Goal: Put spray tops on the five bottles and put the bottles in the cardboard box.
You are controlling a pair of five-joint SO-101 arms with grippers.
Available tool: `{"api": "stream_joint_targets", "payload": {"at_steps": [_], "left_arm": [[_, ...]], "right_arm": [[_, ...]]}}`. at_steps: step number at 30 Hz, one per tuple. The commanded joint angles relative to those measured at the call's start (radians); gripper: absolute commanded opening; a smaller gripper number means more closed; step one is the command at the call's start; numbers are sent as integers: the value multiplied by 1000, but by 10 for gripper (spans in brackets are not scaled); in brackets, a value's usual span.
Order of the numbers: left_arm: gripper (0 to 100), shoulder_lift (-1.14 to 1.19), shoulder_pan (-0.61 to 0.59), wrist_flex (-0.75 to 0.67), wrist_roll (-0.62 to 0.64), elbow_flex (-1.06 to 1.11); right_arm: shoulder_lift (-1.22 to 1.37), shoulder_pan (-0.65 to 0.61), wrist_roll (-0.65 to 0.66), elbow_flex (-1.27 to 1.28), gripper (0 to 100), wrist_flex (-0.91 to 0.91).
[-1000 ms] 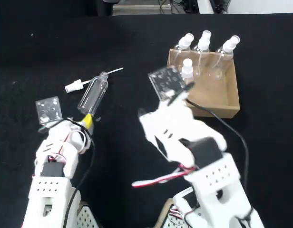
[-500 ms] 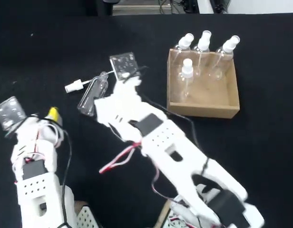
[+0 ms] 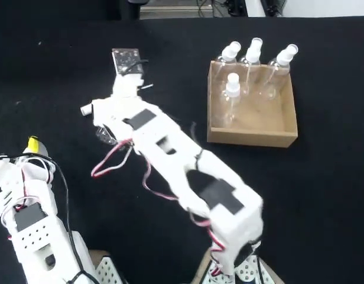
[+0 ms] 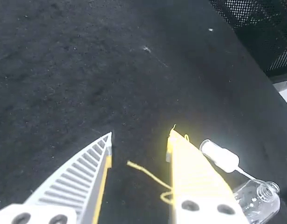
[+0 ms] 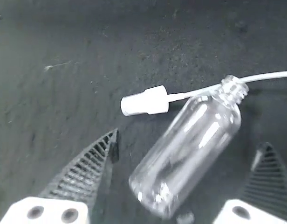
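A clear bottle (image 5: 187,151) lies on its side on the black table, uncapped. Its white spray top (image 5: 144,105) lies just beside the neck, with the thin tube running past the mouth. My right gripper (image 5: 190,141) hangs open directly above the bottle, one finger on either side of it. In the high view the right arm (image 3: 152,130) covers most of that bottle (image 3: 105,135). My left gripper (image 4: 141,134) is open and holds nothing, back at the table's near left, its yellow fingertip (image 3: 33,144) pointing toward the table's back, left of the spray top (image 4: 220,156) and bottle (image 4: 257,204).
The cardboard box (image 3: 253,139) sits at the back right and holds several capped bottles, such as one (image 3: 232,84) near its middle. Open black tabletop lies between the box and the arms.
The right arm has swung from the box leftward to above the loose bottle. The left arm has drawn back from that bottle toward the near left.
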Motion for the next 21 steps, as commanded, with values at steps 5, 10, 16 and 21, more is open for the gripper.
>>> {"api": "stream_joint_targets", "payload": {"at_steps": [5, 10, 16, 21], "left_arm": [[188, -12, -10, -21, 12, -64], [188, -12, -10, -21, 12, -64], [188, -12, -8, -21, 12, -64], [188, -12, -7, -21, 12, -64]], "right_arm": [[277, -6, -40, -423, 347, 132], [414, 23, -120, -664, 347, 347], [509, 5, -114, -885, 342, 591], [555, -9, -6, -1027, 199, 812]]}}
